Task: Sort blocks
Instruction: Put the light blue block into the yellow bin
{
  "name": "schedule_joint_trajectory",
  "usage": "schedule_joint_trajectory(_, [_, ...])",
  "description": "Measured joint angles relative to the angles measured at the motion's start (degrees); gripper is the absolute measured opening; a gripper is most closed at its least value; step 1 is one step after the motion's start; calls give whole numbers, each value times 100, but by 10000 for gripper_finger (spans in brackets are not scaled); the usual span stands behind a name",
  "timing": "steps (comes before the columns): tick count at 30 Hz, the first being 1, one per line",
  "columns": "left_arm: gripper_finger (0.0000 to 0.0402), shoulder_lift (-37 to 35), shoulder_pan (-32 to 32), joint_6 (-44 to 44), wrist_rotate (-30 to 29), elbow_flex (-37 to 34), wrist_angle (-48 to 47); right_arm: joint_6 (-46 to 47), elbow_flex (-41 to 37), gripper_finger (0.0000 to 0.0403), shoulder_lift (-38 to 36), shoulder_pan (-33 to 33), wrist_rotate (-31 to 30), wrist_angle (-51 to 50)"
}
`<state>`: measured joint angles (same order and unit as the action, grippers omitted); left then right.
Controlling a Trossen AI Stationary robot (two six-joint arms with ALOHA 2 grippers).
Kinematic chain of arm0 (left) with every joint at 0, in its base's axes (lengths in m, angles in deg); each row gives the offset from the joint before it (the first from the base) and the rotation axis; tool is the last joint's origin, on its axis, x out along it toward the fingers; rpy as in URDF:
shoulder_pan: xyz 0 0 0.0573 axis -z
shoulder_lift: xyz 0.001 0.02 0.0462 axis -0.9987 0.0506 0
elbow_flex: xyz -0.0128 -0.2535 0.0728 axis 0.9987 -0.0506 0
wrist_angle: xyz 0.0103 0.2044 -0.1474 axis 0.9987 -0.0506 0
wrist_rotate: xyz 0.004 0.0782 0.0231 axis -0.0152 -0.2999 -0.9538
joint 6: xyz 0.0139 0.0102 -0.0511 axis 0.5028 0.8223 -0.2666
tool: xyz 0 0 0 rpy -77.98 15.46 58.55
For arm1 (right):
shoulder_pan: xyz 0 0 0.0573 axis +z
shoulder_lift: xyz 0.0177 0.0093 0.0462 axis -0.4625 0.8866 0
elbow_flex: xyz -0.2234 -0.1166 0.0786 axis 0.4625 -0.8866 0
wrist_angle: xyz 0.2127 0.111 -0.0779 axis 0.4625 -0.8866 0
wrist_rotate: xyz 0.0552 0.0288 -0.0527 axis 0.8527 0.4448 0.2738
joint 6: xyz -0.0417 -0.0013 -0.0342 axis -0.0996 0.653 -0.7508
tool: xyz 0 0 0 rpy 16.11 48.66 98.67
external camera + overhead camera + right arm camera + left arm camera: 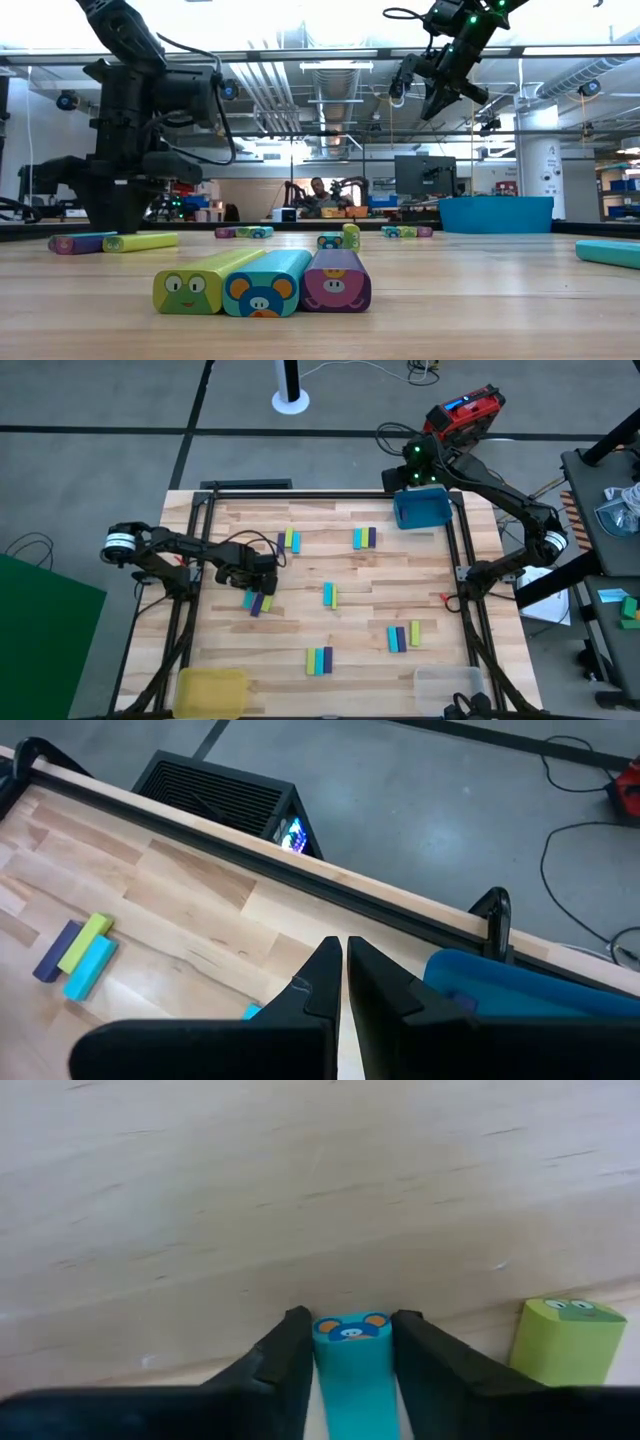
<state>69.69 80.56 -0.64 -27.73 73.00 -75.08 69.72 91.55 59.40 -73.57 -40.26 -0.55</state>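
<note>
Several small blocks lie flat on the wooden table [360, 575] in little groups, cyan, yellow-green and purple, such as the trio [262, 283] at the front. My left gripper [262, 575] is low at the table's left middle, shut on a cyan block [352, 1365] with a mouse face. A yellow-green block [568, 1342] lies just beside it, and a purple one [258, 604] is close by. My right gripper [342, 965] hangs shut with nothing in it, high over the far right, next to the blue tray [422, 508]. My left gripper pinches the cyan block between its two fingers [285, 1355], one on each long side [322, 1365]. The fingers run along the block, and its face end [350, 1328] sticks out just past their tips. The block is on the table, not lifted.
A yellow tray [212, 688] sits at the near left corner and a clear tray [447, 685] at the near right. Block groups lie at the far middle [291, 540] [364, 538], centre [329, 595] and near right [403, 636]. A black frame [462, 575] rims the table.
</note>
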Motion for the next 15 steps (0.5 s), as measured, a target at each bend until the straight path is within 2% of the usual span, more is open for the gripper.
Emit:
schedule_joint_trajectory(2, [72,-4,0,-2,-11,0,-2,0,0,13,0,0,-1,-1])
schedule_joint_trajectory(8, [72,-1,0,86,-23,21,-34,0,0,13,0,0,-1,1])
schedule_joint_trajectory(15, [72,-3,-14,455,-182,422,-511,-57,0,13,0,0,-1,-1])
